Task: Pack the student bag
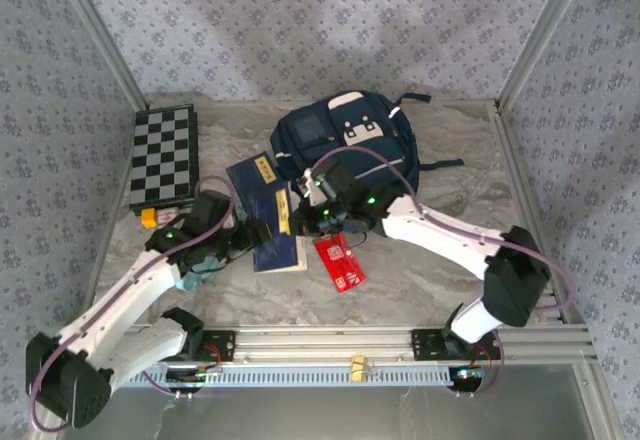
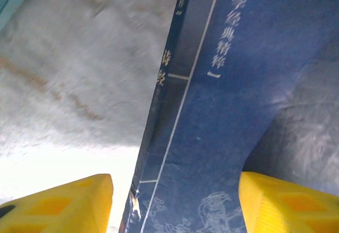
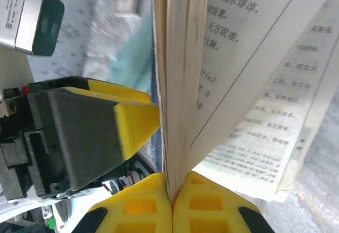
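While the right gripper (image 3: 172,190) is clamped on just a thin sheaf of pages of the blue book (image 1: 280,245), the left gripper (image 2: 177,206) has its fingers apart on either side of the cover, not pressing it. The student bag (image 1: 340,132) lies just behind both arms. With other pages fanning loose, the book's weight could tear them, or it could slip down beside the red packet (image 1: 340,263)

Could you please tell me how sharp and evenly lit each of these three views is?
Top external: even, soft light, slightly hazy, bag readable. Left wrist: table smeared by blur, white glare at the lower left, book lettering legible. Right wrist: pages crisp, background out of focus.
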`<state>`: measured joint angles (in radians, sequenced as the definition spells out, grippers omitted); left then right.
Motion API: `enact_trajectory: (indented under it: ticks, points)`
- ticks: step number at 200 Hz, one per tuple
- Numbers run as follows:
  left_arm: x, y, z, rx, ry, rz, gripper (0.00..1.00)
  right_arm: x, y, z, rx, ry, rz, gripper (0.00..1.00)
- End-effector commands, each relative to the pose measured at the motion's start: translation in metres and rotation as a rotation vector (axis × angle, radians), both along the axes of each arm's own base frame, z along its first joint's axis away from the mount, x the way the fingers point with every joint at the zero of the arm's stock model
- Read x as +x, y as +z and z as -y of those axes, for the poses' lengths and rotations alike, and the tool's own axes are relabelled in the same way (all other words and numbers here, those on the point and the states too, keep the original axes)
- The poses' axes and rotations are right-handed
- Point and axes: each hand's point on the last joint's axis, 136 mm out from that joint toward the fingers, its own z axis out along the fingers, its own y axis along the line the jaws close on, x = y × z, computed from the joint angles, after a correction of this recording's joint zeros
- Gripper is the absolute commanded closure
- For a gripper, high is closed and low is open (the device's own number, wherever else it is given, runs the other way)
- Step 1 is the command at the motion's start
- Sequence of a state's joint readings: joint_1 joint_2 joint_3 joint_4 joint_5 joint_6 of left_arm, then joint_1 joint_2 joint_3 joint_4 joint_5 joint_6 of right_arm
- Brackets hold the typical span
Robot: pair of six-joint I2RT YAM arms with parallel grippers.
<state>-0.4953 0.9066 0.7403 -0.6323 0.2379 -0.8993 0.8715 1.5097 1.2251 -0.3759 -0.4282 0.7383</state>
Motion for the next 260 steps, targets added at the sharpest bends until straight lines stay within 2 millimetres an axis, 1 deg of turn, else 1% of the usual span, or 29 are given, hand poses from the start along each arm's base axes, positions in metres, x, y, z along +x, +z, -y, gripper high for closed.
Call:
enact_trajectory:
  ticks: [1,20,34,45,71,89,100,114,126,137,146,148,151,166,191,203,227,252,260]
  points:
    - [0.001,0.041,0.014,-0.102,-0.098,0.089,0.31,0.000,0.041,0.012,0.110,0.067,0.103,1.00]
    - [0.006,0.067,0.024,-0.163,-0.152,0.158,0.27,0.009,0.063,0.030,0.196,0.080,0.104,1.00]
    - [0.007,0.088,0.036,-0.225,-0.209,0.220,0.24,0.012,0.076,0.042,0.235,0.079,0.100,1.00]
    - [0.008,0.100,0.042,-0.262,-0.246,0.266,0.22,0.014,0.086,0.051,0.268,0.108,0.138,1.00]
    - [0.009,0.116,0.050,-0.285,-0.310,0.330,0.18,0.022,0.109,0.071,0.359,0.131,0.156,1.00]
    - [0.010,0.129,0.060,-0.349,-0.359,0.391,0.17,0.024,0.124,0.079,0.418,0.152,0.173,1.00]
    - [0.012,0.132,0.064,-0.372,-0.372,0.401,0.17,0.025,0.130,0.082,0.440,0.162,0.179,1.00]
    - [0.015,0.133,0.068,-0.386,-0.380,0.402,0.17,0.027,0.131,0.085,0.447,0.166,0.190,1.00]
    - [0.016,0.140,0.072,-0.418,-0.395,0.423,0.21,0.030,0.128,0.087,0.447,0.168,0.185,1.00]
    - [0.015,0.150,0.078,-0.458,-0.424,0.456,0.24,0.033,0.124,0.088,0.448,0.171,0.167,1.00]
    - [0.014,0.155,0.081,-0.475,-0.440,0.473,0.27,0.034,0.124,0.088,0.457,0.177,0.162,1.00]
    - [0.014,0.156,0.082,-0.476,-0.442,0.474,0.27,0.034,0.115,0.088,0.451,0.175,0.138,1.00]
    - [0.014,0.158,0.083,-0.477,-0.444,0.476,0.29,0.034,0.112,0.088,0.453,0.176,0.129,1.00]
    - [0.015,0.159,0.086,-0.477,-0.451,0.482,0.38,0.035,0.111,0.087,0.459,0.180,0.132,1.00]
    - [0.018,0.160,0.091,-0.487,-0.456,0.482,0.45,0.038,0.109,0.091,0.454,0.172,0.134,1.00]
    - [0.019,0.161,0.096,-0.493,-0.463,0.481,0.51,0.040,0.106,0.093,0.451,0.168,0.127,1.00]
    - [0.020,0.163,0.107,-0.512,-0.482,0.487,0.60,0.045,0.102,0.095,0.452,0.161,0.113,1.00]
    - [0.024,0.162,0.112,-0.509,-0.479,0.482,0.78,0.048,0.095,0.098,0.435,0.146,0.106,1.00]
    - [0.026,0.164,0.112,-0.511,-0.472,0.487,0.83,0.050,0.092,0.100,0.425,0.132,0.100,0.99]
